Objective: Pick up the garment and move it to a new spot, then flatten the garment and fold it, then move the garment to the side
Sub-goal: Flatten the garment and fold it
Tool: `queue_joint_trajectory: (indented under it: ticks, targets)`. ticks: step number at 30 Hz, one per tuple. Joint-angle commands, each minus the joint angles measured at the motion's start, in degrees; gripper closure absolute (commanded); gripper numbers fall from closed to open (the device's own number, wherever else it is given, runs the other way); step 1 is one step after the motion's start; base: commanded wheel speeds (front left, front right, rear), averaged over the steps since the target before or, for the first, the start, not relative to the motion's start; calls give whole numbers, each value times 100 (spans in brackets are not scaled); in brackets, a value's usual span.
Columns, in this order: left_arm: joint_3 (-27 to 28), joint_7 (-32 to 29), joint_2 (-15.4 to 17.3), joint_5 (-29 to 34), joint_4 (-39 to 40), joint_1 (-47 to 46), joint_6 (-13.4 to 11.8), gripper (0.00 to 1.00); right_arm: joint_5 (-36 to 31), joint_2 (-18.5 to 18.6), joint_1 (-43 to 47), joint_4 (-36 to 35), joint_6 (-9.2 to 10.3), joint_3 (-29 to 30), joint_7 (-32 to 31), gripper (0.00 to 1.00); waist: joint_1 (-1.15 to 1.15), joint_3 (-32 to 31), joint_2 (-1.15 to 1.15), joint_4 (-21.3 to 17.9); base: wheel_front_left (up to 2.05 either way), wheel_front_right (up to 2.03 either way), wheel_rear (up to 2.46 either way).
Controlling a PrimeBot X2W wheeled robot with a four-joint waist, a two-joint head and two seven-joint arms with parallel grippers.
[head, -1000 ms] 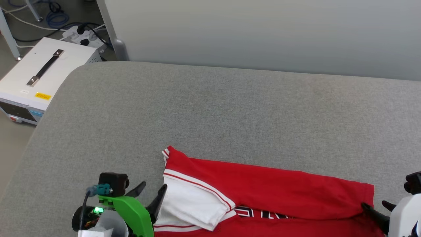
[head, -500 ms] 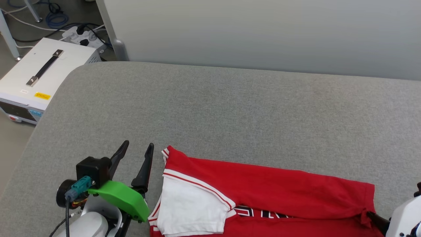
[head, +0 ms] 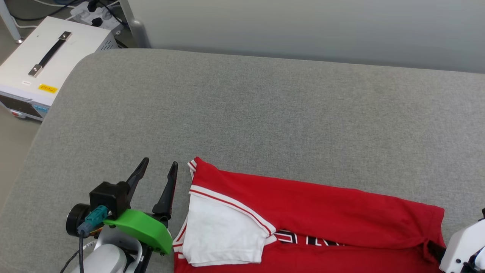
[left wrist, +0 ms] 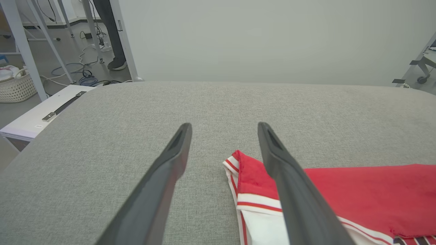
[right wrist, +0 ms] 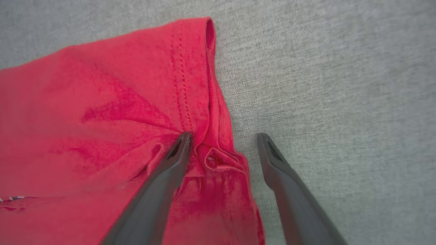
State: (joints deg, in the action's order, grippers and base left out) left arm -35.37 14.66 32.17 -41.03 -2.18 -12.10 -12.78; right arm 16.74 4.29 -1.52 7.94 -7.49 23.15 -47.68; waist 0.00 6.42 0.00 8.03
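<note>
Left gripper (head: 160,163) wide open, nothing between the fingers, parked just left of the garment (head: 322,204) by its shoulder corner, not touching it. A second ago it sat lower, fingers at the edge of the white sleeve (head: 223,235); half a second ago it was already up beside the shoulder as it is now. Left wrist view: left gripper (left wrist: 223,126) fingers spread over bare grey, with the garment (left wrist: 357,190) corner and its striped trim behind the right finger.

Right gripper (right wrist: 224,135) also spread wide at the garment (right wrist: 102,102) hem. One fingertip is at a pucker in the red cloth and the other over grey just past the hem edge, with a small bunched fold between them, not pinched. Whether the tip presses the cloth, can't tell.

Garment lies at the near edge of the grey padded surface (head: 265,113), folded lengthwise, red panel over the chest lettering (head: 303,239), which only partly shows. Sleeve looks flatter than a second ago.

Whole head view has shifted, so the camera moved: the surface's far edge sits higher in the picture and more of the hem end shows. White box with black handle (head: 49,57) on the floor at far left, pale partition (head: 303,26) behind.
</note>
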Motion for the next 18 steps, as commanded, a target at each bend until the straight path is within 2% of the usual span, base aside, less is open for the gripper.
queue_joint_trajectory:
  ticks: [1, 16, 17, 18]
  targets:
    - [58, 33, -54, 76, -54, 50, 58, 0, 26, -46, -65, 139, 0, -37, -50, 0, 0, 115, 0, 41, 0, 0, 0]
    - [369, 33, -370, 315, -477, 92, 410, 0, 721, -134, 1, 677, 0, -823, -4, 0, 0, 93, 0, 33, 0, 0, 0]
    - [375, 33, -386, 325, -499, 99, 425, 0, 748, -135, 17, 685, 0, -846, -5, 9, 0, 74, 0, 29, 0, 0, 0]
    - [386, 33, -403, 339, -520, 107, 439, 0, 777, -136, 32, 685, 0, -866, 6, 44, 0, 57, 0, 25, 0, 0, 0]
